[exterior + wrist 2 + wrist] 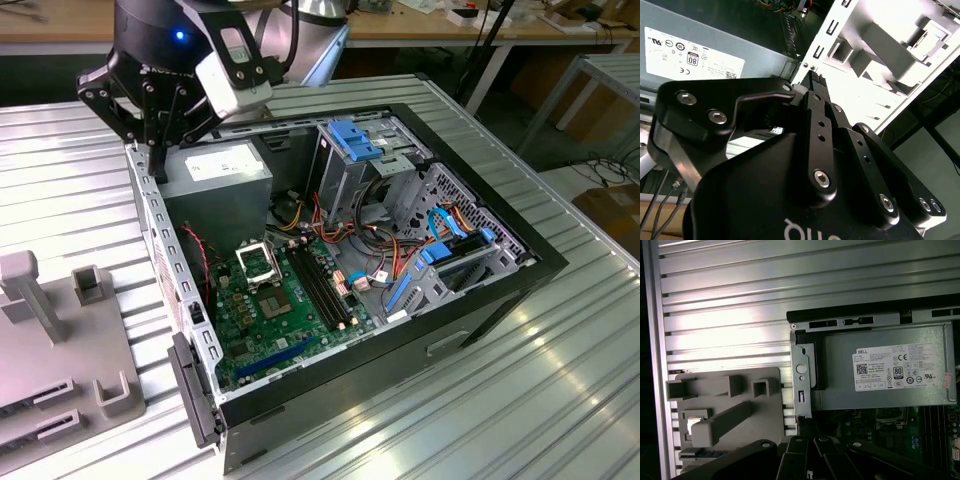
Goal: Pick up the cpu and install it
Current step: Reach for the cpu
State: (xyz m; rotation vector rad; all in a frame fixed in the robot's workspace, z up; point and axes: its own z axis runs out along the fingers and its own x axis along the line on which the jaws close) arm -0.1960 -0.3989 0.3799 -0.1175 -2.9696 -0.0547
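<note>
My gripper (157,168) hangs above the far corner of the open computer case (540,268), by the power supply (215,165), on the exterior view's left. Its black fingers (812,95) lie pressed together, shut, and I see nothing between them. A small pale silver-grey piece (694,425) that looks like the cpu rests in a recess of the grey fixture (740,395) beside the case. The square socket frame (258,262) sits on the green motherboard (285,310), apart from the gripper, with a dark centre.
Drive cages with blue clips (358,140) and bundled cables (400,250) crowd the case on the exterior view's right. The case's metal side rail (165,235) runs under the gripper. Everything stands on a ribbed metal table (480,400).
</note>
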